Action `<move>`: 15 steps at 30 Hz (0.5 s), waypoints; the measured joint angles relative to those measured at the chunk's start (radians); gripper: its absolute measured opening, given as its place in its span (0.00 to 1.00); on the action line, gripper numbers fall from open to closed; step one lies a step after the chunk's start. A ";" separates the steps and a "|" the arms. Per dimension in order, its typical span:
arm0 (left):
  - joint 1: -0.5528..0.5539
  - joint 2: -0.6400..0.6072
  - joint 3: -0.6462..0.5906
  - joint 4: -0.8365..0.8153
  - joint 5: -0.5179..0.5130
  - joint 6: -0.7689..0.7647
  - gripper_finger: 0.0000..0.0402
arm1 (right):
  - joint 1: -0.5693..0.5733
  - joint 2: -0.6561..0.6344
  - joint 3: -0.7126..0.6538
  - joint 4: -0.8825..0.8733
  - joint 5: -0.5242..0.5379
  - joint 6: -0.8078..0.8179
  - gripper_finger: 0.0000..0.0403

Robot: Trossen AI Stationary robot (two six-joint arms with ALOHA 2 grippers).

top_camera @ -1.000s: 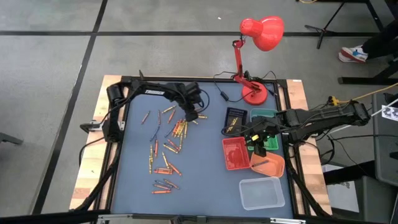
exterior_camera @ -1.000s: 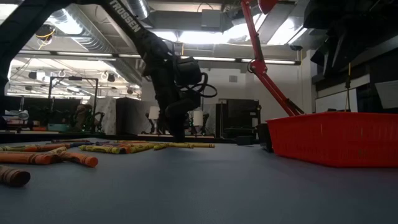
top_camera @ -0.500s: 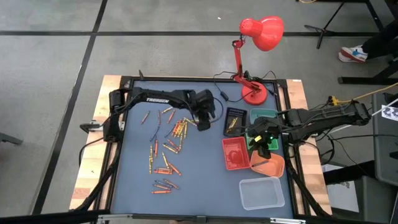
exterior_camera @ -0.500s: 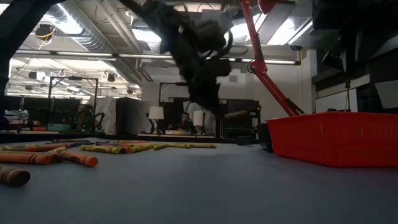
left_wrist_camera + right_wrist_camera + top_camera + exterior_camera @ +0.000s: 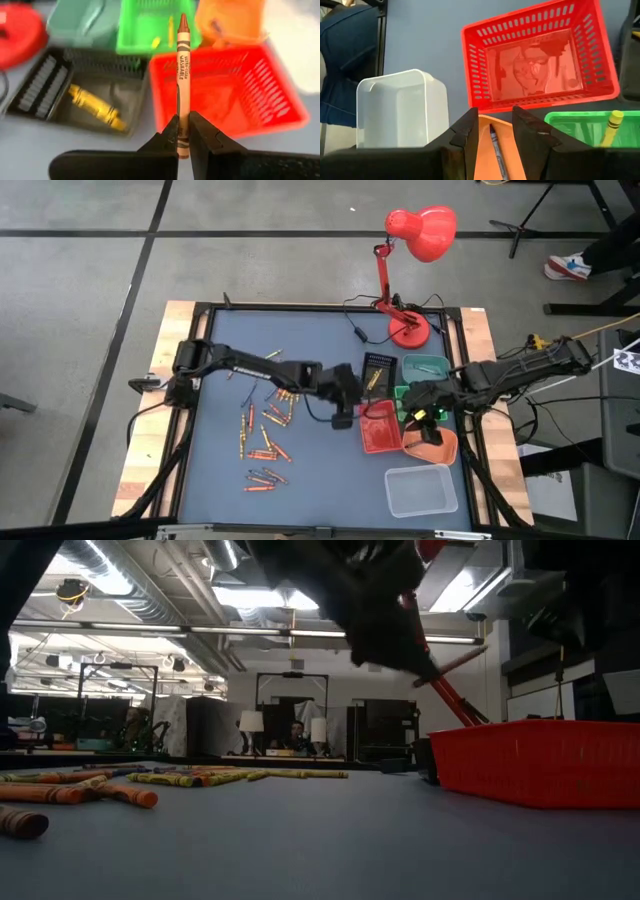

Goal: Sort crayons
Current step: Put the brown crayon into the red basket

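Note:
My left gripper [image 5: 182, 141] is shut on a brown crayon [image 5: 182, 70] and hangs over the table's middle [image 5: 347, 418], just left of the red tray [image 5: 378, 430]. The crayon's tip points over the red tray [image 5: 225, 95] toward the green tray [image 5: 150, 27]. Many loose crayons [image 5: 265, 420] lie flat on the blue mat to the left, also seen in the low view [image 5: 100, 785]. My right gripper [image 5: 496, 132] stands open above the orange tray [image 5: 487, 150], holding nothing; in the high view it is at the right [image 5: 425, 415]. My left gripper pinches the crayon's blunt back end [image 5: 181, 131] between its two fingers. The crayon runs forward along the fingers, and most of its length sticks out past them. The fingers slant down from the table's left. The crayon is lifted clear of the table.
A black tray [image 5: 378, 372] holds a yellow crayon [image 5: 95, 106]. A teal tray [image 5: 425, 366], the green tray [image 5: 408, 394] with a yellow crayon [image 5: 612, 125], the orange tray [image 5: 435, 446] with a dark crayon [image 5: 494, 142] and a clear tray [image 5: 420, 490] crowd the right. A red lamp [image 5: 410, 330] stands at the far edge.
My left gripper has risen from the crayon pile and swung toward the table's right edge, carrying the brown crayon up to the red tray's left side. The loose crayons have stayed where they lay.

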 joint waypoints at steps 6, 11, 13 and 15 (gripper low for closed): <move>-0.083 0.021 0.001 0.115 -0.073 0.002 0.01 | 0.040 0.000 0.000 0.002 0.001 0.000 0.29; -0.106 0.055 0.000 0.180 -0.111 0.028 0.06 | 0.067 0.000 0.000 0.003 0.011 0.000 0.29; -0.108 0.078 0.001 0.241 -0.112 0.033 0.09 | 0.077 0.000 0.000 0.003 0.018 0.000 0.29; -0.108 0.084 0.000 0.237 -0.111 0.033 0.12 | 0.077 0.000 0.000 0.004 0.023 0.000 0.29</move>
